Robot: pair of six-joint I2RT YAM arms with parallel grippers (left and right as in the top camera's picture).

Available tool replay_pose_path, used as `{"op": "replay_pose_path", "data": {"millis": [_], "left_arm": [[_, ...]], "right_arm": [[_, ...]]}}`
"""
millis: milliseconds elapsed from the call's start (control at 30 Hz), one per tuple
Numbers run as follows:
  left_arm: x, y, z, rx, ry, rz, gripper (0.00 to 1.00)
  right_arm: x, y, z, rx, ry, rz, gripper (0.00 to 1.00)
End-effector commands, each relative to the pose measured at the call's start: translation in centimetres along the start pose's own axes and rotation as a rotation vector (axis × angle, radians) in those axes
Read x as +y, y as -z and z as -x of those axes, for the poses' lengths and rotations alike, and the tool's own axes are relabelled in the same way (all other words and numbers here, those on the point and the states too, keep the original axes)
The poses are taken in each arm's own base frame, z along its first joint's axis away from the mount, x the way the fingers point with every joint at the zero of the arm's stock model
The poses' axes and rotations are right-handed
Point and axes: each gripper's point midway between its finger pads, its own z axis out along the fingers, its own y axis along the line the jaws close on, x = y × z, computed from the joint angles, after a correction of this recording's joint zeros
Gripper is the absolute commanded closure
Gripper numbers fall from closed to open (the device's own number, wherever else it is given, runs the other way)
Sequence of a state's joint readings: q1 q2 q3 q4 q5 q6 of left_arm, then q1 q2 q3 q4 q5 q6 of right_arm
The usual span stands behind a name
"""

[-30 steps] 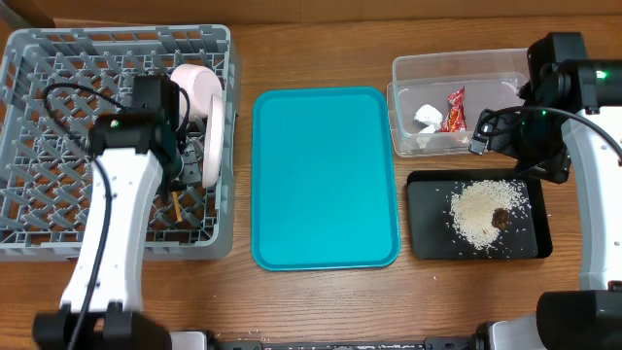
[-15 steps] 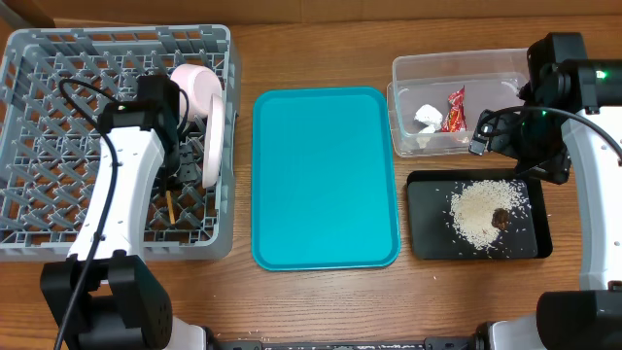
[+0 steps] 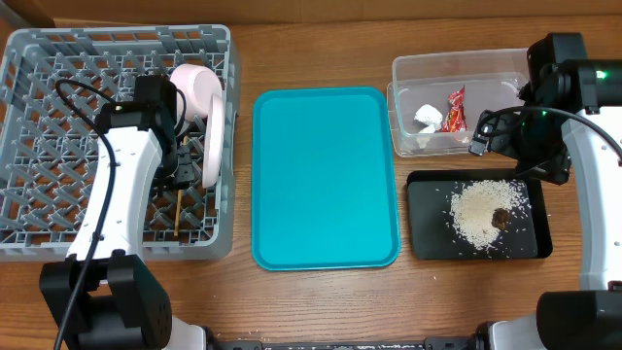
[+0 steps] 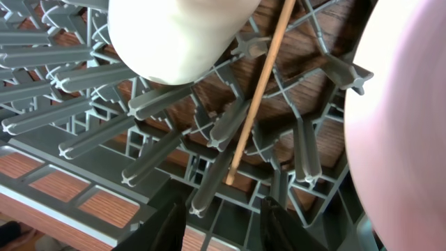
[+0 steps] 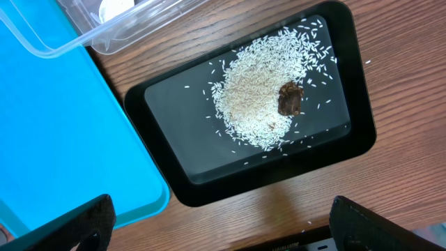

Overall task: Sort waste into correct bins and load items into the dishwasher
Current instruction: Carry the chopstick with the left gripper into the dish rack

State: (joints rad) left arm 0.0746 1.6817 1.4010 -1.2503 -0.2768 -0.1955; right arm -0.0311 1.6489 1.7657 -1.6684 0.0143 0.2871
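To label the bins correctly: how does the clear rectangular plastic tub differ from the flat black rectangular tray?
The clear rectangular plastic tub is see-through with taller walls; the flat black rectangular tray is opaque and shallow. The tub holds a crinkled red wrapper and a crumpled white paper scrap; the tray holds loose white rice grains and a small brown lump. Both are rectangular and lie right of the teal tray.
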Motion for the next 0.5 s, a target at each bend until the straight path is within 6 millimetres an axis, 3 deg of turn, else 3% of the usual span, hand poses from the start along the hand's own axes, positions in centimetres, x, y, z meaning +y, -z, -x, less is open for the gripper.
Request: {"op": "replay_pose_path", "data": {"millis": [0, 167, 300, 367, 467], "left_arm": [[-0.6, 0.5, 0.0, -0.002, 0.022, -0.051, 0.62], [-2.5, 2.1, -0.6, 0.014, 0.007, -0.189, 0.56], [-3.9, 5.7, 0.2, -0.068, 0.003, -0.334, 0.49], [-4.3, 7.9, 0.7, -0.125, 0.007, -0.391, 0.41], [-4.0, 10.8, 1.2, -0.218, -0.008, -0.427, 0.12]], "right_arm": [[0.0, 0.3, 0.0, -0.011, 0.004, 0.005, 0.00], [0.0, 0.3, 0.1, -0.012, -0.001, 0.006, 0.00], [1.6, 0.4, 0.9, -0.041, 0.027, 0.084, 0.00], [3.6, 0.6, 1.5, -0.072, 0.107, 0.177, 0.00], [7.4, 1.6, 2.4, -0.137, 0.258, 0.339, 0.00]]}}
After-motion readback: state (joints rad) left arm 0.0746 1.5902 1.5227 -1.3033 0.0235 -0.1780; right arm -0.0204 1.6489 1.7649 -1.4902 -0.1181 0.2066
